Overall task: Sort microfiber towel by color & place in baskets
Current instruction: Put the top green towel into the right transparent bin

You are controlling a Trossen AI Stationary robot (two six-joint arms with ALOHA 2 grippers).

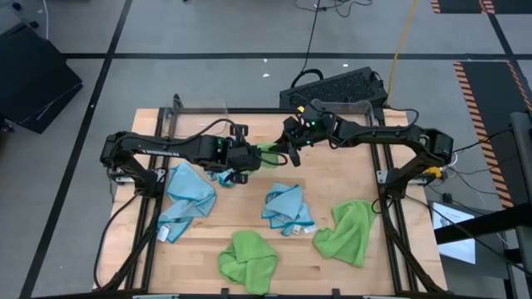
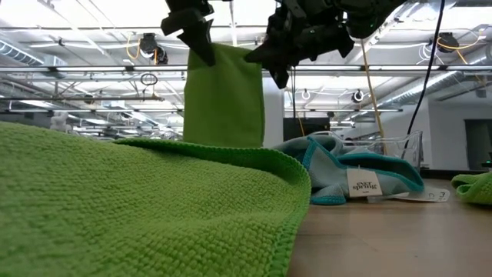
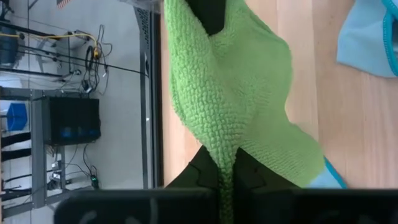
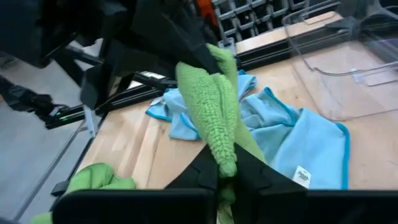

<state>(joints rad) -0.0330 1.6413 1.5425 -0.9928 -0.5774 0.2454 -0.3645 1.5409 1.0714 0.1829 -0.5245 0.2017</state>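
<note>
Both arms were reached in over the far half of the tabletop and met near its middle. A green towel was held stretched between them, lifted clear of the wood: the left gripper was clamped on one end, the right gripper closed on the other. A clear basket was set at a far corner.

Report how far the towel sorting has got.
Done: nothing visibly binned; the clear basket looks empty. In hand: left gripper and right gripper both pinch one green towel above the table. Left: three blue towels and two green towels.
</note>
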